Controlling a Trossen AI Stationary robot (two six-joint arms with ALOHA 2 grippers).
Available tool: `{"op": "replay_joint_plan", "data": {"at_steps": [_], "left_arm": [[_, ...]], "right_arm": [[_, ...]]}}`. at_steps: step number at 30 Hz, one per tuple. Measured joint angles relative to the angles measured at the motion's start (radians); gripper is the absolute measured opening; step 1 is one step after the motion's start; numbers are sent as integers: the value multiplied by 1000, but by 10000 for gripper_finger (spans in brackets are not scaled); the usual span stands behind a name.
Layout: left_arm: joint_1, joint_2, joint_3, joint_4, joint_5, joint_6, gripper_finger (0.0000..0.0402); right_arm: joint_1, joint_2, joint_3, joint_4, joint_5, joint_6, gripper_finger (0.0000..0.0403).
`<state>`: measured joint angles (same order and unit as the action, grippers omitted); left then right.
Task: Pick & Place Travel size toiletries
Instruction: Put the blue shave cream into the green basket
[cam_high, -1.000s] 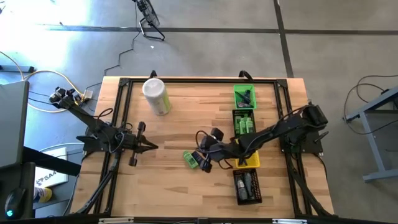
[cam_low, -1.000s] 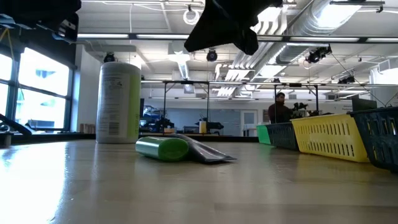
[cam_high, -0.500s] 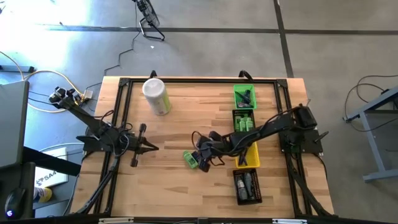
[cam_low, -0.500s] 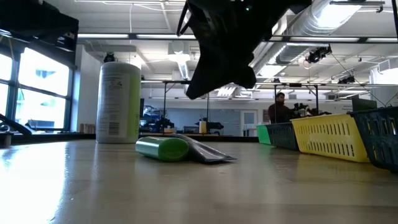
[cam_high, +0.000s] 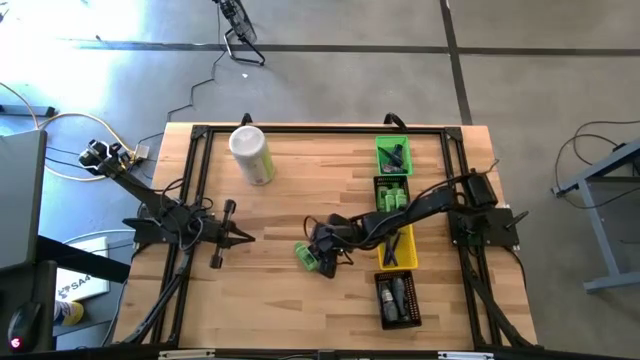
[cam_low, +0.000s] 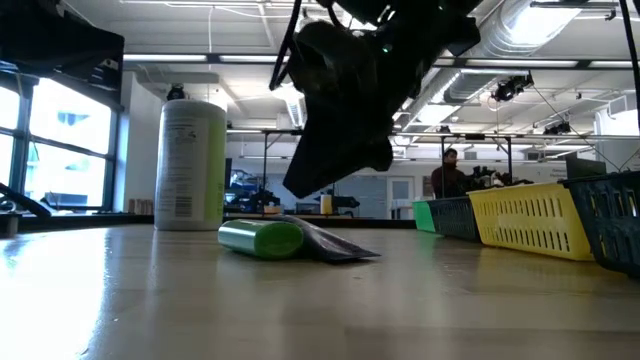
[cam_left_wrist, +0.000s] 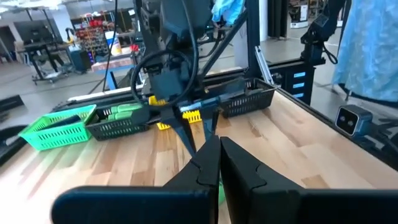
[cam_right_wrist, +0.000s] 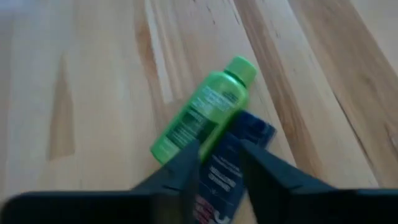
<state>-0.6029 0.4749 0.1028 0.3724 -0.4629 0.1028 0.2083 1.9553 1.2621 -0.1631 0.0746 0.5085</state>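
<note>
Right end effector (cam_right_wrist: 214, 163) lowered, parted over blue tube (cam_right_wrist: 231, 163)

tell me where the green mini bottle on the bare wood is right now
In the high view the green mini bottle lies near the table's middle, touching a dark blue tube, just left of the yellow bin, with the right gripper above it.

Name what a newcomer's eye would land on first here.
The right gripper hangs over mid-table with its fingers parted above a bright green mini bottle lying against a dark blue tube. A row of small bins lines the right side, and a pale-green canister stands at the far left corner.
</note>
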Motion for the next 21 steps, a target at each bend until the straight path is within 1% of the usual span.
{"op": "replay_joint_plan", "data": {"at_steps": [5, 7, 9, 12, 15, 21], "left_arm": [[0, -2, 0, 3, -1, 48, 7], [0, -2, 0, 4, -1, 50, 7], [0, -2, 0, 3, -1, 50, 7], [0, -2, 0, 20, -1, 50, 7], [0, -2, 0, 29, -1, 50, 7], [0, -2, 0, 28, -1, 73, 7]], "right_arm": [[-2, 0, -1, -22, 11, 18, 208], [-1, 0, -1, -28, 13, 21, 240], [0, 0, -1, -28, 40, 34, 260], [1, 0, -1, -44, 100, 37, 270], [1, 0, -1, -72, 145, 37, 266], [4, 1, -1, -72, 156, 20, 249]]}}
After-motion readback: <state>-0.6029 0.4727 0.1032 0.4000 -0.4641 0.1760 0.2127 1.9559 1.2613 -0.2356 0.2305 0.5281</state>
